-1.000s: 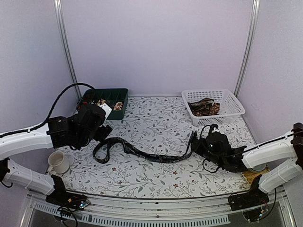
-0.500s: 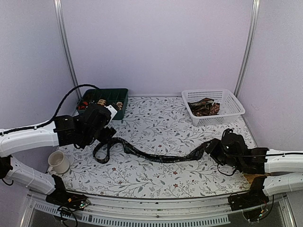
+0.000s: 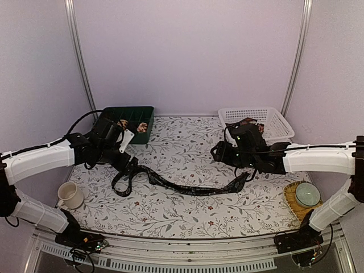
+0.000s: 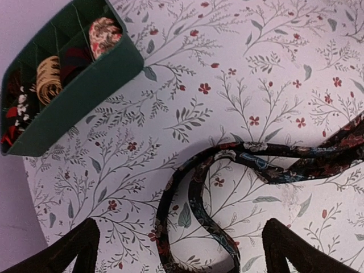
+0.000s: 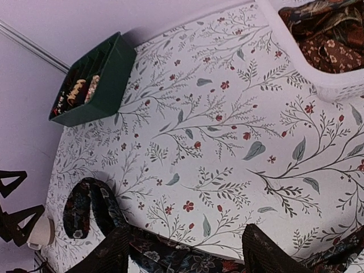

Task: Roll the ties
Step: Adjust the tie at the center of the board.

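The left gripper (image 4: 179, 242) is spread wide and holds nothing, just over the looped left end of the tie (image 3: 182, 187). The right gripper (image 5: 187, 250) is spread too, holding nothing. The tie lies across the desk (image 3: 187, 142).

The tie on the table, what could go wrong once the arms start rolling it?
The tie lies kinked, with a loop at its left end, so a roll begun there may come out crooked. Both the left gripper and right gripper have open jaws, so the free cloth may just slide. The left arm could also knock the mug.
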{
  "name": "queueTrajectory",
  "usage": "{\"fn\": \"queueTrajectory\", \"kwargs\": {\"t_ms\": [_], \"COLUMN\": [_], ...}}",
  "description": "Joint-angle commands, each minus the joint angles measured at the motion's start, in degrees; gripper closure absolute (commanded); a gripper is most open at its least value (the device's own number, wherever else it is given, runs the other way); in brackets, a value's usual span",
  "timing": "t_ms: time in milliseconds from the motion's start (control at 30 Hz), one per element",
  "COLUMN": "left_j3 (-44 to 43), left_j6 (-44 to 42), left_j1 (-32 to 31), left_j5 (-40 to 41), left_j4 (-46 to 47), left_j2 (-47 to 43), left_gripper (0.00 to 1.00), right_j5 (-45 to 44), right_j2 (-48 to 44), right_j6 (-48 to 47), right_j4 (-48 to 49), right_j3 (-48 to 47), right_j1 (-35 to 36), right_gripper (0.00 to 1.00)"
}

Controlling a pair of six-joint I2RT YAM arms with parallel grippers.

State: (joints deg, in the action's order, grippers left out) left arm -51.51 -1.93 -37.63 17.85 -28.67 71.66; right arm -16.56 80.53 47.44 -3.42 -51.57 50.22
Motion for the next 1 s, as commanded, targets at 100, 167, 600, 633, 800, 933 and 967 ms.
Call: {"fn": "queueTrajectory", "kwargs": {"t_ms": [100,167,600,633,800,933,967], "left_j3": [0.71,-0.37,-2.22,-2.2,-3.58,-5.28,-5.61], "left_j6": [-3.56,-3.93,-4.52,-4.55,-4.95,-6.19,-6.52], "left_j1": [5.04,5.5,6.19,6.19,6.08,6.03,5.93], "left_j5": [-16.12,-17.72,-8.05,-7.4,-5.91,-3.15,-2.64], "left_j4": [-0.46,-1.23,-2.62,-2.55,-2.49,-4.88,-5.44], "left_j2": [8.74,12.15,22.91,22.46,19.92,21.63,22.08], "left_gripper": [0.0,0.0,0.03,0.03,0.01,0.0,0.0], "right_j5": [16.15,17.16,19.88,20.16,21.04,20.86,20.94], "right_j2": [10.7,10.28,-4.37,-4.83,-5.9,-5.08,-4.9], "right_j6": [-0.7,0.06,1.91,1.94,1.72,1.09,1.08], "right_j4": [1.22,0.99,0.18,0.17,-0.09,-1.51,-1.88], "right_j3": [1.38,3.22,17.87,19.04,21.67,22.5,22.71], "right_j1": [-5.89,-6.0,-6.05,-5.99,-6.03,-6.09,-6.02], "right_gripper": [0.34,0.35,0.48,0.5,0.55,0.59,0.6]}}
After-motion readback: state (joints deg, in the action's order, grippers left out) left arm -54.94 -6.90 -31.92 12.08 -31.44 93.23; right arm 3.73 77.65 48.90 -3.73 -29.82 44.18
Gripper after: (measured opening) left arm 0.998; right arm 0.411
